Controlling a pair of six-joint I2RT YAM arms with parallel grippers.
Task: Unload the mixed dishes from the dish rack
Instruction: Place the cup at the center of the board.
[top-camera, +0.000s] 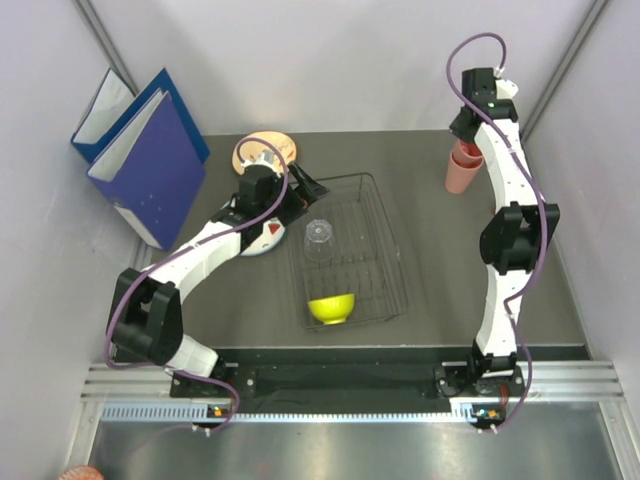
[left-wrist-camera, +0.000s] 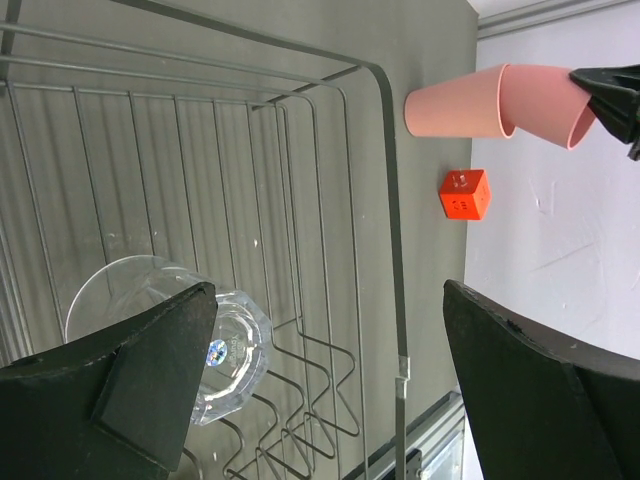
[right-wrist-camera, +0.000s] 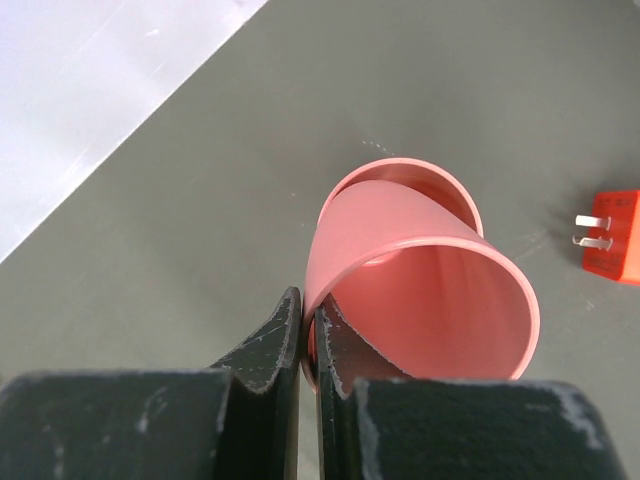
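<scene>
The black wire dish rack (top-camera: 386, 216) sits mid-table and holds an upturned clear glass (top-camera: 318, 235) and a lime-yellow bowl (top-camera: 331, 308). My left gripper (top-camera: 303, 193) is open and empty over the rack's far left corner. In the left wrist view (left-wrist-camera: 328, 310) the glass (left-wrist-camera: 225, 350) lies by its left finger. A tan plate (top-camera: 262, 150) and a white fruit-print plate (top-camera: 265, 240) lie left of the rack. My right gripper (right-wrist-camera: 308, 315) is shut on the rim of a tilted pink cup (right-wrist-camera: 430, 290), nested in a second pink cup (right-wrist-camera: 385, 172) on the table at the back right (top-camera: 461, 172).
Two blue ring binders (top-camera: 150, 160) lean at the back left wall. A small red cube (right-wrist-camera: 612, 235) lies on the table beside the cups, and it also shows in the left wrist view (left-wrist-camera: 464, 193). White walls close in on both sides.
</scene>
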